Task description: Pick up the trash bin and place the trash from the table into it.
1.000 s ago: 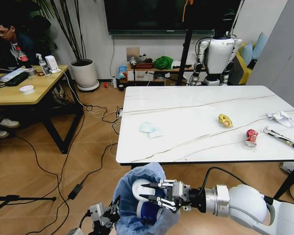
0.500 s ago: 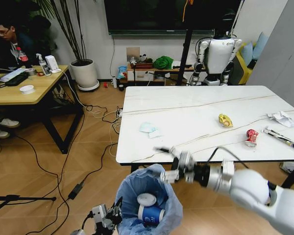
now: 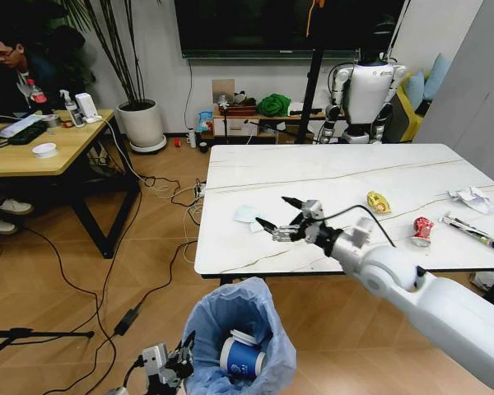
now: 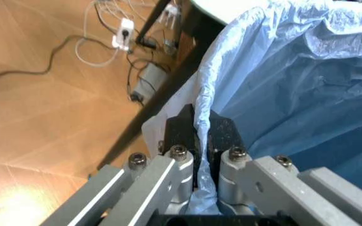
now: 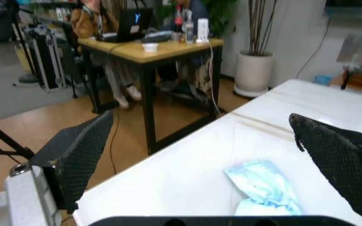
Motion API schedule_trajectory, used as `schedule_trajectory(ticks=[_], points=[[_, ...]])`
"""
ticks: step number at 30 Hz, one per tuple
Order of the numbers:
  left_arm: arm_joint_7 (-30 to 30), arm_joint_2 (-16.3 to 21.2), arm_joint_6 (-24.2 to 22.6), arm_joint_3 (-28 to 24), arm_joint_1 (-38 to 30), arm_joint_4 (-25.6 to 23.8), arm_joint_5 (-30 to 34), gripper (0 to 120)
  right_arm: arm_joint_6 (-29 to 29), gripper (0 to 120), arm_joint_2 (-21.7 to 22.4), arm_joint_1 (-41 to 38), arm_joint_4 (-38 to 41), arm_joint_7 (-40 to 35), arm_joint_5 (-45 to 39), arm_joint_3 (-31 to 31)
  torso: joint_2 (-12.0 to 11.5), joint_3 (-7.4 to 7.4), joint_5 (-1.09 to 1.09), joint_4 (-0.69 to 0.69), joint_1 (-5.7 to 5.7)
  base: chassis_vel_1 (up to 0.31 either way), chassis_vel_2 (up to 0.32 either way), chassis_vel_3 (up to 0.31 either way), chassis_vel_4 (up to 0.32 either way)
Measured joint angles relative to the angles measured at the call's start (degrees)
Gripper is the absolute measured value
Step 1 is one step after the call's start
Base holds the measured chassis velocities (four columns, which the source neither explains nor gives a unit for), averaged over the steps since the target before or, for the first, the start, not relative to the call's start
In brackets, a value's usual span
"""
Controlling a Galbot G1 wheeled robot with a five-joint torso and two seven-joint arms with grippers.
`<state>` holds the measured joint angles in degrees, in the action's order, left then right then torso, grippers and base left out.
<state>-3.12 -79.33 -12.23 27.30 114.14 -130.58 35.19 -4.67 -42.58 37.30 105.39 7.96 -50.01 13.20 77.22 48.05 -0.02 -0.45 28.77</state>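
Right gripper (image 3: 278, 216) hung wide open, empty, over the table (image 3: 337, 185); left gripper (image 4: 200, 136) pinched the trash bin (image 3: 239, 329) rim at 9 o'clock.

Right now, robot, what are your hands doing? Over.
Left hand shut on trash bin rim. Right hand open above table, near pale blue tissue. Cup in bin. Nothing in the way.

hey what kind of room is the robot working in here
Probably an office or robotics lab with a lounge corner. A wooden desk carries a laptop and bottles, a large screen hangs on the wall, another robot stands behind the marble table, and cables run over the floor.
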Motion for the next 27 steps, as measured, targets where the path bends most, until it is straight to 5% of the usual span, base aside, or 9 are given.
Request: schedule_trajectory(ticks=[8, 27], points=[[0.1, 0.0, 0.0, 3.4, 1.6, -2.6, 1.1, 0, -4.8, 100, -6.5, -5.6, -7.5, -4.8, 3.2, 6.9, 0.0, 0.0, 0.02, 0.0, 0.0, 0.0, 0.0, 0.0, 0.0], [0.2, 1.3, 0.1, 4.5, 2.6, -3.1, 1.6, 0, -7.4, 100, -13.0, -9.1, -23.7, -5.3, 6.3, 7.2, 0.0, 0.0, 0.02, -0.01, 0.0, 0.0, 0.0, 0.0, 0.0]])
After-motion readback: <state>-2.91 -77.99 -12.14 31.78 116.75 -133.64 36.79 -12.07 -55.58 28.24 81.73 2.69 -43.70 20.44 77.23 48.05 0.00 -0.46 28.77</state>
